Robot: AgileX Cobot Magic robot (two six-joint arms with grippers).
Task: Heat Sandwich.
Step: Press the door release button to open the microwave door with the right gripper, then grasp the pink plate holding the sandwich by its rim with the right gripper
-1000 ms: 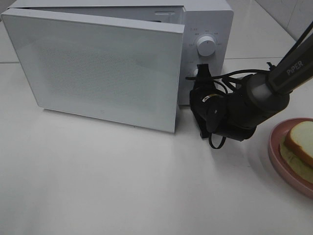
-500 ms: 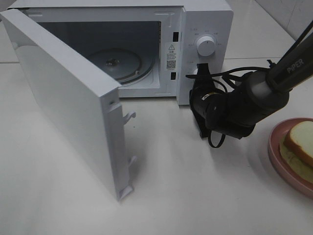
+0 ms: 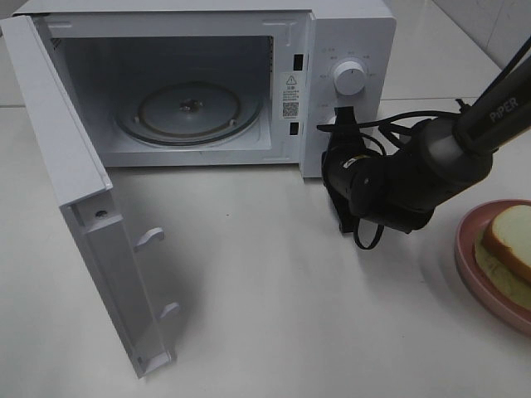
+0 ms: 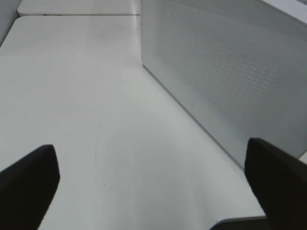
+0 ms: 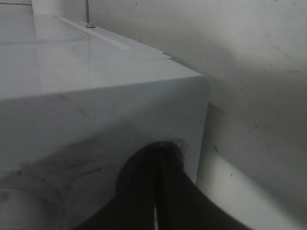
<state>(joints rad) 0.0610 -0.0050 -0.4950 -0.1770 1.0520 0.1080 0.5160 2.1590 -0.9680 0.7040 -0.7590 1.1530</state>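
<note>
With the door (image 3: 83,207) wide, the right gripper (image 3: 338,133), closed tight and empty against the microwave (image 3: 348,41) panel, should back straight off, then open for the sandwich (image 3: 508,236) well behind its wrist; the left gripper (image 4: 153,187) gapes empty.

Sandwich (image 3: 510,240), thick white bread slices with tan crust, lying on pink plate (image 3: 463,253), partly out of view
</note>
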